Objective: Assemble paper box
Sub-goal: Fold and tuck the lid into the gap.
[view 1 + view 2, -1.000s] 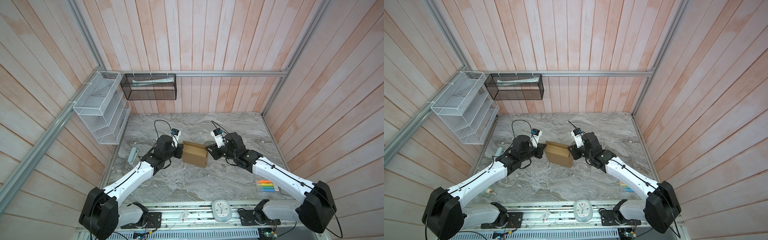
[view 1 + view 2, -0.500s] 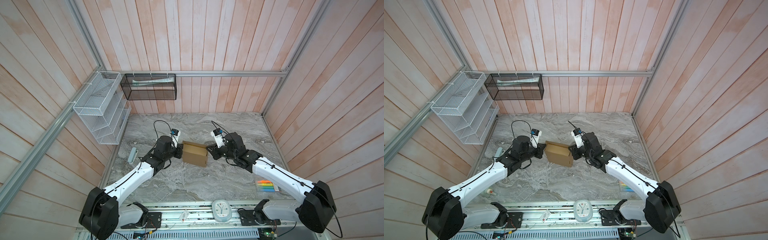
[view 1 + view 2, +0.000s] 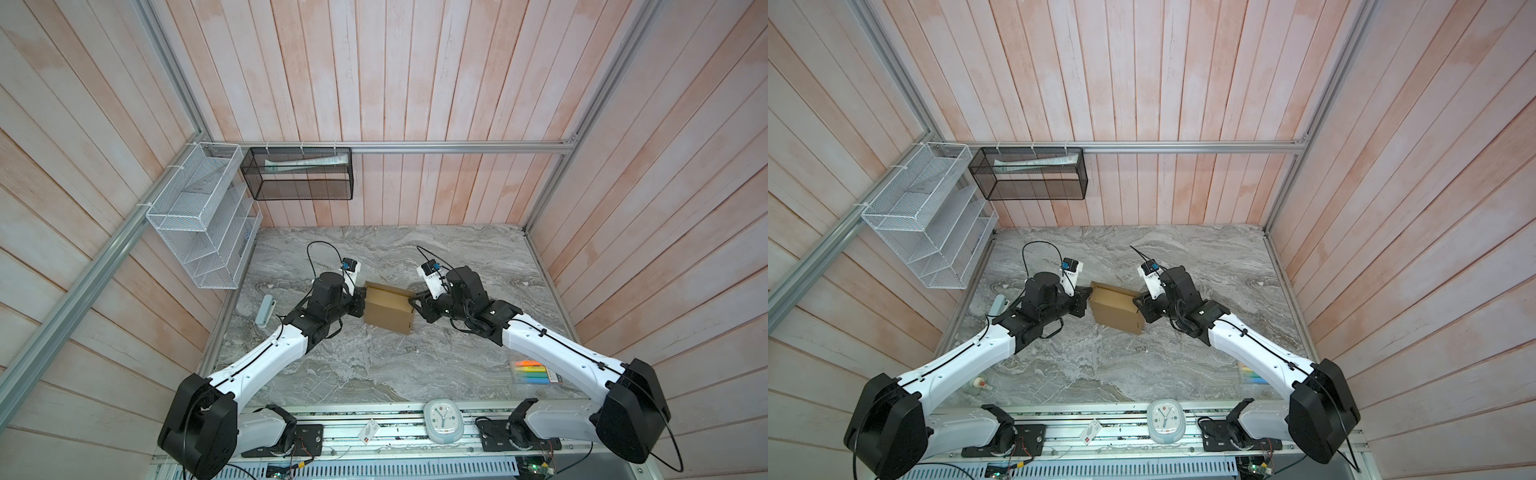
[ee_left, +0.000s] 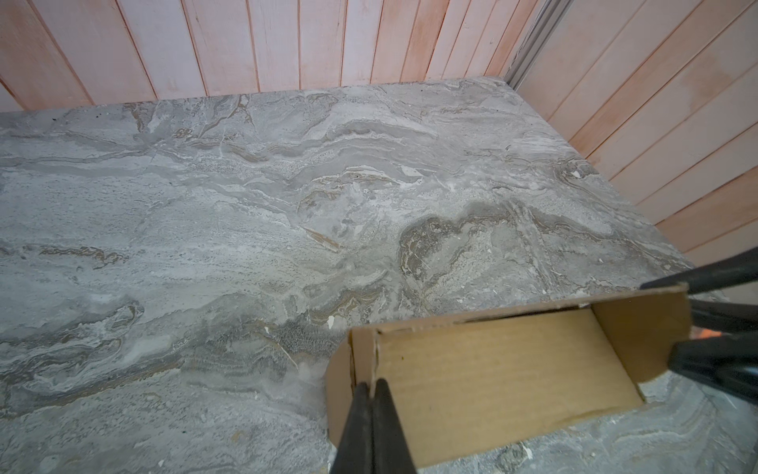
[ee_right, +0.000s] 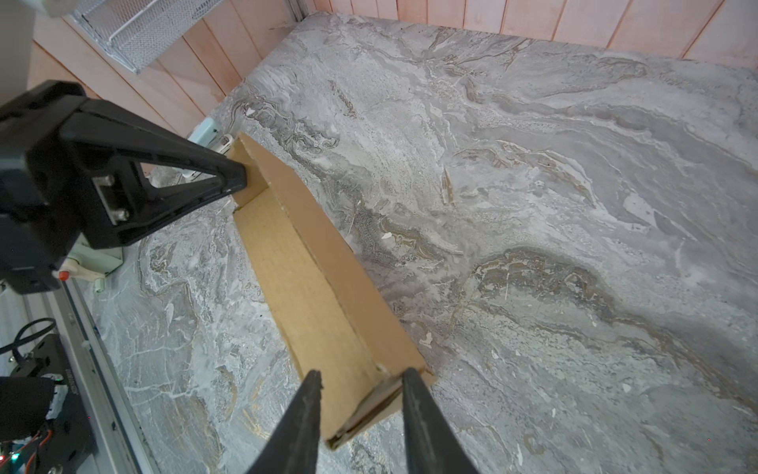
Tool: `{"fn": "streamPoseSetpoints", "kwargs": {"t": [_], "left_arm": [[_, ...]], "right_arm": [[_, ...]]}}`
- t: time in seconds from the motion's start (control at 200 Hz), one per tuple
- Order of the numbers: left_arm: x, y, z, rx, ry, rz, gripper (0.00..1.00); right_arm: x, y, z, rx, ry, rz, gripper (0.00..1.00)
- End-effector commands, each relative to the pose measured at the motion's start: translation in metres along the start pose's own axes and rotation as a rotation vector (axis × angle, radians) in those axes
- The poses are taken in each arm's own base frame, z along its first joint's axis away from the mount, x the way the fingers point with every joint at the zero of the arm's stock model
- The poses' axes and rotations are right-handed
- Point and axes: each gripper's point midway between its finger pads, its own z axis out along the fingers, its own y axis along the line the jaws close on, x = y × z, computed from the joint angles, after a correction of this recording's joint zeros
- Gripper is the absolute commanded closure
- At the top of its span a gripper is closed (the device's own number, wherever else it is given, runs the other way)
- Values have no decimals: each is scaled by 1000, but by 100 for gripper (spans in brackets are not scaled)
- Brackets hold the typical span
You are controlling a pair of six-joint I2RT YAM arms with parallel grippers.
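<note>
The paper box (image 3: 388,311) (image 3: 1116,309) is plain brown cardboard, folded into a shallow open trough, held above the marble table between my two arms. My left gripper (image 4: 371,385) (image 3: 360,300) is shut on the box's left end wall (image 4: 363,353); the right wrist view shows its fingers (image 5: 229,180) pinching that wall. My right gripper (image 5: 361,375) (image 3: 415,305) is at the opposite end. Its jaws stand apart, one on each side of the slanted double-layer end flap (image 5: 369,406).
A grey-blue handheld object (image 3: 266,311) lies by the table's left edge. A pack of coloured markers (image 3: 532,372) is at the front right, and a small clock (image 3: 442,419) sits on the front rail. A white wire rack (image 3: 199,224) and a black mesh basket (image 3: 299,174) hang on the walls.
My right gripper's jaws have spread wider around the box's end flap. The box and both arms have stayed almost in place.
</note>
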Motion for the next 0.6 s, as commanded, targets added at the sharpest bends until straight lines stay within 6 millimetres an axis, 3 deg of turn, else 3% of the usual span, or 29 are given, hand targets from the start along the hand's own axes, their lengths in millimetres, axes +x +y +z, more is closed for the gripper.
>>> {"fn": "streamPoseSetpoints", "kwargs": {"t": [0.0,0.22,0.39,0.595], "left_arm": [[37,6,6,-21,112,-10,100],[38,6,6,-19,113,-12,100],[38,6,7,-20,113,-8,100],[40,8,7,-26,121,7,100]], "right_arm": [[-18,9,-15,-5,-35,-93,55],[-26,20,-21,38,-10,-323,44],[-19,27,-10,99,72,-542,25],[-16,19,6,177,141,-663,20]]}}
